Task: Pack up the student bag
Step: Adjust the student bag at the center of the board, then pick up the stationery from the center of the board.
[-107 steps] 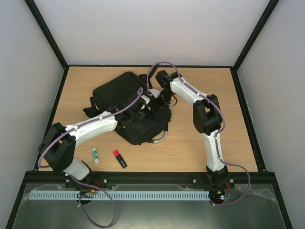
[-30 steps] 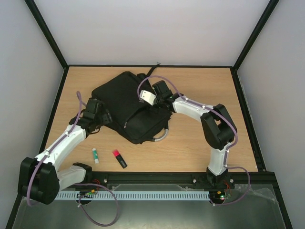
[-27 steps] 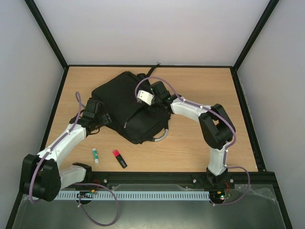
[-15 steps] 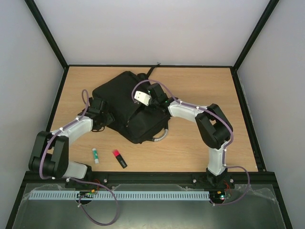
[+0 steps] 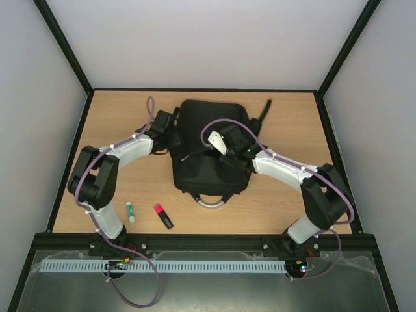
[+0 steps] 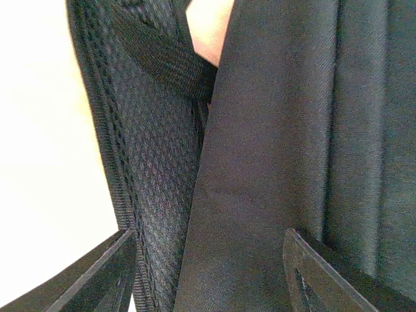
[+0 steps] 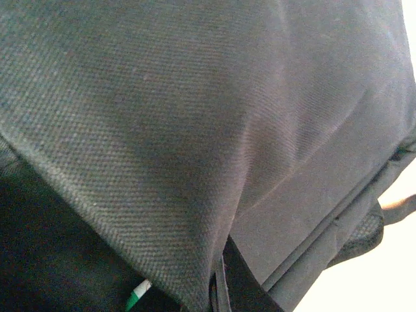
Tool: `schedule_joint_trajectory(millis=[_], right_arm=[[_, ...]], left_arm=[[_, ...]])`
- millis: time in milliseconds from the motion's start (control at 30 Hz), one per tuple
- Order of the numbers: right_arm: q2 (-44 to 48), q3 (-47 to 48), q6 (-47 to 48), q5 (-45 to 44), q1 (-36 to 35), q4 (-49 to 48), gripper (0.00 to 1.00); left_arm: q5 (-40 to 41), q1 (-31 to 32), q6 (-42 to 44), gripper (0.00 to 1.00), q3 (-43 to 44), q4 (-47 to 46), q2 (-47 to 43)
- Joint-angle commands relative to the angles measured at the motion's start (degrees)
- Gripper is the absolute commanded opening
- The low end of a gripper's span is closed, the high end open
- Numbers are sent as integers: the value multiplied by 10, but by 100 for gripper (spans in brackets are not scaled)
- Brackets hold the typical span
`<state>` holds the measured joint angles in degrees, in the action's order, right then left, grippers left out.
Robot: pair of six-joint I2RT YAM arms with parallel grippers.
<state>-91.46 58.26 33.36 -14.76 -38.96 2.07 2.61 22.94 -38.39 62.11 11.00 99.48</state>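
Observation:
The student bag (image 5: 209,133), a big black backpack, lies mid-table with its grey handle (image 5: 211,201) toward the near edge. My left gripper (image 5: 173,136) is at the bag's left side. In the left wrist view its fingers (image 6: 104,276) stand well apart, open over a thick fold of the bag (image 6: 273,130) and a padded strap (image 6: 156,149). My right gripper (image 5: 221,154) is on the bag's front panel. Black cloth (image 7: 195,117) fills the right wrist view in a pinched fold and hides most of the fingers. A green-and-white tip (image 7: 138,296) peeks from under the fold.
A green-and-white glue stick (image 5: 130,211) and a red-capped black marker (image 5: 162,216) lie on the wooden table (image 5: 292,117) near its front edge, left of the handle. A black strap (image 5: 263,112) trails off the bag's far right corner. Black frame rails border the table.
The bag has swung round and now lies square, handle toward the near edge. The left gripper moved up and right with the bag's side. The right gripper shut and shifted right with the fabric.

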Motion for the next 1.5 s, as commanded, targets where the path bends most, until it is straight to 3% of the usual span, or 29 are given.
schedule_joint_trajectory(millis=[0, 233, 400, 667, 900, 1267, 1467], right_arm=[[49, -18, -90, -19, -7, 90, 1], [77, -56, -131, -13, -7, 102, 1], [62, -58, -140, -11, -7, 99, 1], [62, -66, -139, -23, -7, 84, 1], [39, -46, -155, -47, -6, 85, 1], [-103, 183, -208, 27, -1, 210, 1], [-107, 128, -203, 43, -1, 186, 1]], left_arm=[[-2, 39, 46, 64, 81, 7, 13], [44, 56, 44, 68, 102, 182, -75], [48, 90, 19, 68, -6, 266, -191], [-10, 137, -94, 64, -143, 357, -379], [-75, 190, -144, 61, -208, 379, -399], [-79, 239, -184, 58, -277, 359, -395], [-80, 239, -197, 57, -305, 337, -384]])
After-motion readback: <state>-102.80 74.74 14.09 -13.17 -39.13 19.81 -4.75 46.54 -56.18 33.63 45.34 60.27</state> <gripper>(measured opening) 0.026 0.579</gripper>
